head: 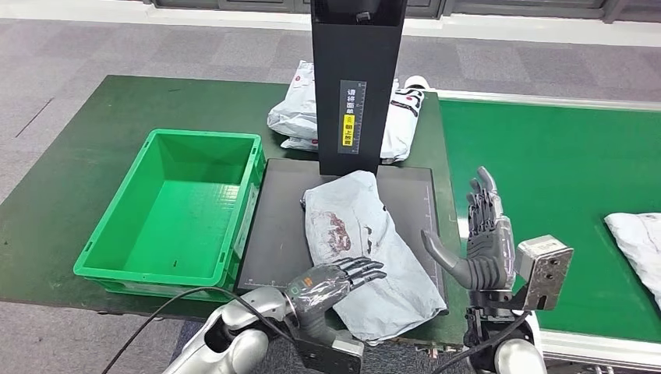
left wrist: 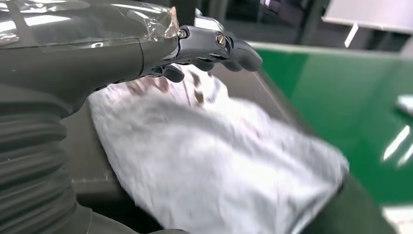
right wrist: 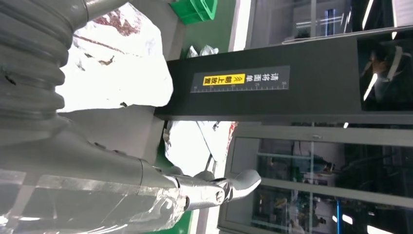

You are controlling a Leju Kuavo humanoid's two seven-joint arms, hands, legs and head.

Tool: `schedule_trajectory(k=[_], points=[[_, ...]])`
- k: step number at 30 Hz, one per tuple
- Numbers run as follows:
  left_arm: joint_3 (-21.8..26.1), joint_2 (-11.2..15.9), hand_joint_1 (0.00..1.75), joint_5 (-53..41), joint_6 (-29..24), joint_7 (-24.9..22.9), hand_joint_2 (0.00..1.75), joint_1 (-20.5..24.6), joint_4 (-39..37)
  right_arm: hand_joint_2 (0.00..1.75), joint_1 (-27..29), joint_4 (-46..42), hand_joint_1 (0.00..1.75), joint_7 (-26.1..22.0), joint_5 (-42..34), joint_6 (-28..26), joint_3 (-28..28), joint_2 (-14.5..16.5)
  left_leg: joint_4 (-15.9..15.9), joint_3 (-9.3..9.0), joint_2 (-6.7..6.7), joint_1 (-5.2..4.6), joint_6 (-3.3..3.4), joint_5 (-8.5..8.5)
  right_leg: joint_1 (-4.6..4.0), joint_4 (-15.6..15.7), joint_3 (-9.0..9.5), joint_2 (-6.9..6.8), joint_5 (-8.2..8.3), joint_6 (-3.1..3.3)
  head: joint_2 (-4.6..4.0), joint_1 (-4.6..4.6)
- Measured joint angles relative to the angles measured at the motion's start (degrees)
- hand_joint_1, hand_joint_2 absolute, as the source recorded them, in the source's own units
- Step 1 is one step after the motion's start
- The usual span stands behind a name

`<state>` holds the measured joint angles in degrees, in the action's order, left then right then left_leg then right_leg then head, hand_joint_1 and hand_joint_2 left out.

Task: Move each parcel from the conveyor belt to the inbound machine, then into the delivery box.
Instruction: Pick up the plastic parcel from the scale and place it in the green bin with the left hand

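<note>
The green box (head: 175, 210) sits empty at the left of the table, its near wall just beside the black scanner plate (head: 284, 226). On that plate, under the scanner post (head: 355, 78), lies the grey parcel (head: 366, 249), its near corner hanging over the plate's front edge. The left hand (head: 335, 282) moves just above the parcel's near left part, fingers stretched out and holding nothing. To do the step well, it should likely close on the loose bag edge there rather than press down, then lift high enough to clear the box wall. The right hand (head: 479, 241) stands beside the plate, upright and released, apart from the parcel. Another parcel (head: 639, 241) waits on the belt (head: 546, 171).
</note>
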<state>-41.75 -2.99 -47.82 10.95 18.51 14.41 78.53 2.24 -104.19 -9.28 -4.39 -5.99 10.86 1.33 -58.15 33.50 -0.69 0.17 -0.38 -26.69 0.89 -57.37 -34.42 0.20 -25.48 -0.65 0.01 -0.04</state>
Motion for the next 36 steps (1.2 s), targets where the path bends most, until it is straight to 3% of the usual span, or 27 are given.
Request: schedule_trajectory(k=[10,21,22,25,26,36], points=[[-9.2,0.8,0.00,-2.7,3.0,1.1,1.75,9.1,-10.3,1.75,2.6,0.0,0.00,-0.8,0.1,1.7,0.0,0.8,0.0,-0.02,0.01,0.00,0.00,0.01,0.00,0.0,0.01,0.00,0.01,0.00,0.00,0.00],[-13.5,-1.8,0.04,-5.5,-3.4,-4.7,1.75,13.5,-18.7,1.75,3.9,-0.1,0.00,-1.1,0.6,1.7,0.0,1.8,0.0,-0.02,0.03,0.00,0.00,0.01,0.00,0.0,0.01,0.03,0.02,0.00,0.00,0.00],[-13.6,-2.0,0.30,-5.5,-3.5,-4.7,1.75,13.6,-19.3,1.75,3.9,-0.1,0.00,-1.1,0.6,1.7,0.0,1.8,0.0,-0.02,0.03,0.00,0.00,0.01,0.00,0.0,0.01,0.03,0.02,0.00,0.01,0.00],[-14.0,-2.4,1.57,-5.6,-4.0,-4.9,1.75,13.8,-20.5,1.75,3.9,-0.1,0.00,-1.1,0.6,1.7,0.0,1.8,0.0,-0.02,0.03,0.00,0.00,0.01,0.00,0.0,0.01,0.03,0.02,0.00,0.02,0.00],[-14.0,-2.6,1.75,-5.6,-4.2,-5.1,1.75,13.9,-20.9,1.75,3.9,-0.1,0.00,-1.1,0.6,1.7,0.0,1.8,0.0,-0.02,0.03,0.00,0.00,0.01,0.00,0.0,0.01,0.03,0.02,0.00,0.01,0.00],[-14.1,-4.8,1.75,-4.6,-8.1,-5.5,1.75,14.8,-25.3,1.75,2.9,0.1,0.00,-1.7,0.4,2.6,0.0,2.0,0.0,-0.02,0.03,0.00,0.00,0.01,0.00,0.0,0.03,0.02,0.02,0.00,0.02,0.00]])
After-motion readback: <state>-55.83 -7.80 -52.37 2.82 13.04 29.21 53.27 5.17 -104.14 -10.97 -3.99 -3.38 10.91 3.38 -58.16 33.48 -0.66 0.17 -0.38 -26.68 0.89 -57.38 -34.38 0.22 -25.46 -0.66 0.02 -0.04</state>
